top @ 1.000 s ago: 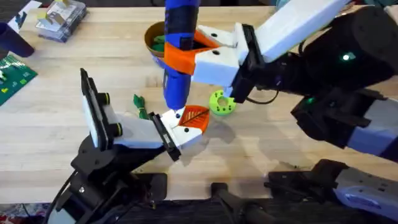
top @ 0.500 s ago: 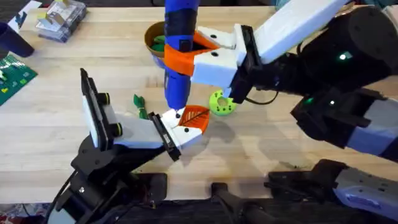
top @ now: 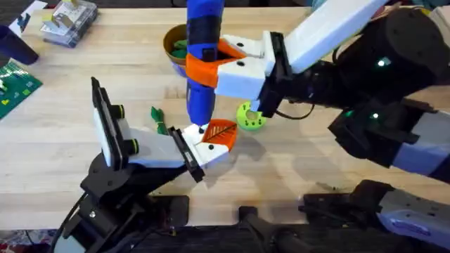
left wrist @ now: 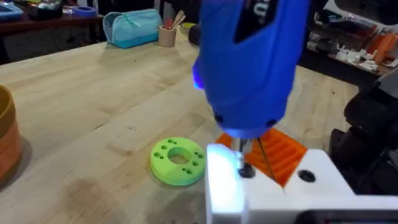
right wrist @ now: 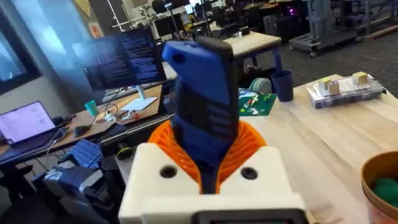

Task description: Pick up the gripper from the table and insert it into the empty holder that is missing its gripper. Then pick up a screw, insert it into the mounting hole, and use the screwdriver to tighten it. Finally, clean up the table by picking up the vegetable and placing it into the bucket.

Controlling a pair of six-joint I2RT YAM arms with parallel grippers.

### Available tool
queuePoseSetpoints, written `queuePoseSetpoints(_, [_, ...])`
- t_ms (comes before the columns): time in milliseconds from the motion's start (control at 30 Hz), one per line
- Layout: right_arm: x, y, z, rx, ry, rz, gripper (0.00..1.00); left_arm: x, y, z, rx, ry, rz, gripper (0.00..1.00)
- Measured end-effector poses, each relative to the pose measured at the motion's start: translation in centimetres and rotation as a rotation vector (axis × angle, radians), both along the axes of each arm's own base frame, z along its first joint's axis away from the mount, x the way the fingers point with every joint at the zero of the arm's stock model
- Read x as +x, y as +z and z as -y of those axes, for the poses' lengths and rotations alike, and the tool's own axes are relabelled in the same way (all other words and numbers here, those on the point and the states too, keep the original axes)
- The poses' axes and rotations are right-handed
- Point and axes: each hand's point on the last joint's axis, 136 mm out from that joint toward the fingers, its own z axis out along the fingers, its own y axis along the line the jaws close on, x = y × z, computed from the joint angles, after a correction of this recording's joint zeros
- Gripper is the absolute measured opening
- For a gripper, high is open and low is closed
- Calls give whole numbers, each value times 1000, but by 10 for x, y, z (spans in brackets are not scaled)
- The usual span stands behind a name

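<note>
Blue screwdriver point(top: 202, 56) stands upright, pinched in the right end effector point(top: 223, 65), white lettering on its body too cut off to read.
Below that end effector, its metal tip meets the holder point(top: 144, 151) beside the orange gripper point(top: 220, 133); left end effector's state: shut.

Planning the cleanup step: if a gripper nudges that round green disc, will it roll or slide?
The green disc lies flat on the table, so it would probably slide, not roll. It looks like light, rigid plastic; its holes might snag a fingertip.
</note>
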Motion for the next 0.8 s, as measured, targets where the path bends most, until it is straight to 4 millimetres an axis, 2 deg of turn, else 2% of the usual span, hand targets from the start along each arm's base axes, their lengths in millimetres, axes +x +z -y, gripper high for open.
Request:
queuePoseSetpoints(267, [3,-5,0,-18,-12,-16,84,0,0,0,-1,0,-4,12])
queuePoseSetpoints(533, [-1,10,2,32,-8,42,84,0,0,0,-1,1,-3,12])
queuePoseSetpoints(800, [-1,9,2,28,-8,37,85,0,0,0,0,0,-2,12])
